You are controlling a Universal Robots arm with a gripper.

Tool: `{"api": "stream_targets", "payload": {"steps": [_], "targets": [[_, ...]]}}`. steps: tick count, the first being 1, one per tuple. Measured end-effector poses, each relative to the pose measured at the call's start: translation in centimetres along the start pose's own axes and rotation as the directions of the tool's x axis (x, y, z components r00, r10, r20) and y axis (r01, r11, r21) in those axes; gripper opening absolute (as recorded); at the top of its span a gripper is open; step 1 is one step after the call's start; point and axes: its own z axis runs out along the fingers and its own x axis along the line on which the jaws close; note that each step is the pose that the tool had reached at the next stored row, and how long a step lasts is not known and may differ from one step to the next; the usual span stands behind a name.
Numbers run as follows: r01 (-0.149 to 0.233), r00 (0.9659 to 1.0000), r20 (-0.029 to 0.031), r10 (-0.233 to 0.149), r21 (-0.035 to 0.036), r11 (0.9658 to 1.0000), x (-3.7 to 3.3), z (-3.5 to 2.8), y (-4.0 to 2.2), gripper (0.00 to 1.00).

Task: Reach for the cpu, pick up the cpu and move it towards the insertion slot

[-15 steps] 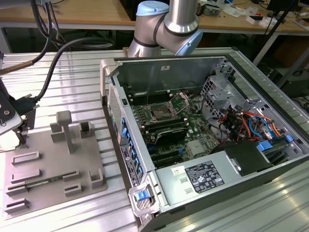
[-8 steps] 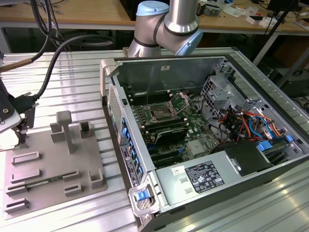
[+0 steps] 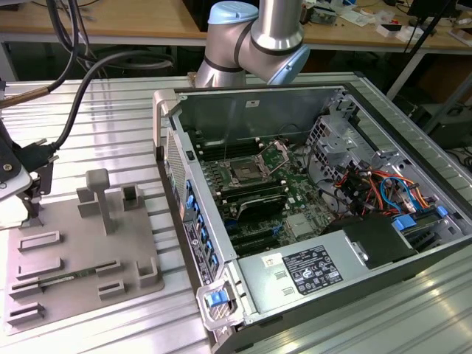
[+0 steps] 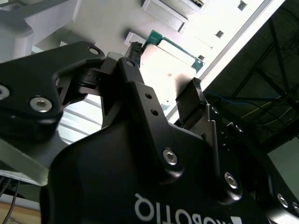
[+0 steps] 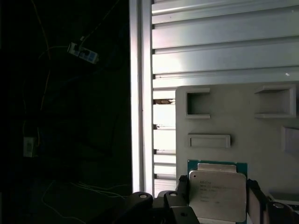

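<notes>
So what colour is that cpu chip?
The cpu is silvery, green-edged; first wrist view shows it best.

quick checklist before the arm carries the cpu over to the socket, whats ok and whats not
1. Grip on the cpu: ok. The gripper has its fingers against two opposite edges in both wrist views.
2. Cpu square in the grip: ok. Its edges run parallel to the fingers in the first wrist view.
3. Cpu clear of the grey fixture: cannot tell.
4. Insertion slot free: ok. Its dark centre is uncovered in the exterior view.
5. Straight low path: probably not ok. The computer case wall stands between fixture and slot.
</notes>
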Motion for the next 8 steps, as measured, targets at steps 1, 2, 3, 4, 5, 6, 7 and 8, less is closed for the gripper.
{"api": "stream_targets", "payload": {"steps": [1,2,3,4,5,6,7,8], "targets": [[0.0,1.0,0.0,0.0,0.0,1.0,0.0,-0.03,0.0,0.55],[0.0,1.0,-0.0002,0.0,0.0001,1.0,0.0,-0.1,0.0,0.55],[0.0,1.0,-0.0001,0.0,-0.0002,1.0,0.0,-0.19,0.0,0.55],[0.0,1.0,0.0001,0.0,-0.0003,1.0,0.0,-0.23,0.0,0.55],[0.0,1.0,0.0001,0.0,-0.0003,1.0,0.0,-0.28,-0.01,0.55],[0.0,1.0,0.0,0.0,-0.0003,1.0,0.0,-0.33,-0.01,0.55],[0.0,1.0,0.0,0.0,-0.0003,1.0,0.0,-0.38,-0.01,0.55],[0.0,1.0,0.0002,0.0,-0.0005,1.0,0.0,-0.41,-0.01,0.55]]}}
